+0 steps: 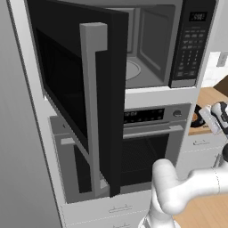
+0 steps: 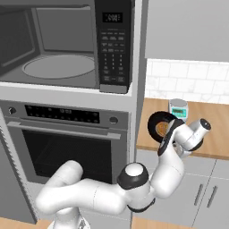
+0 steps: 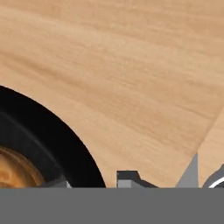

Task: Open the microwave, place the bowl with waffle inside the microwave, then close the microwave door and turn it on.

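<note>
1. Nearest the base: the white arm sweeps right toward the wooden tabletop (image 2: 214, 129), its hand at the bowl (image 2: 159, 126).
2. Gripper (image 2: 167, 136): in the right base view it sits at the bowl's near rim. Hand view shows the black rim (image 3: 65, 144) running just beside one dark finger tip (image 3: 127, 178). Whether the jaws are closed on the rim or only narrowing around it, I cannot tell; no firm hold is confirmed.
3. The bowl rests on the tabletop just right of the oven column, with the orange-brown waffle (image 2: 161, 129) inside. A small kitchen scale with a teal display stands just behind it.
4. Step in hand, by my judgement: grasping the bowl by its rim. To do it well: one finger inside the wall, one outside, seated deep before lifting; keep the bowl level so the waffle does not slide; lift straight up, clear of the scale.
5. Further left: the oven (image 2: 67, 147), shut, below the microwave (image 2: 114, 44).
6. The microwave door (image 1: 80, 102) stands swung wide to the left, handle bar (image 1: 91, 107) facing the base; the grey cavity and turntable (image 2: 58, 66) are exposed. Carry path must round the door edge.
7. Writing: the microwave display (image 2: 112, 18) and keypad, the oven display and the scale display are too small to read. No brand legible.
</note>
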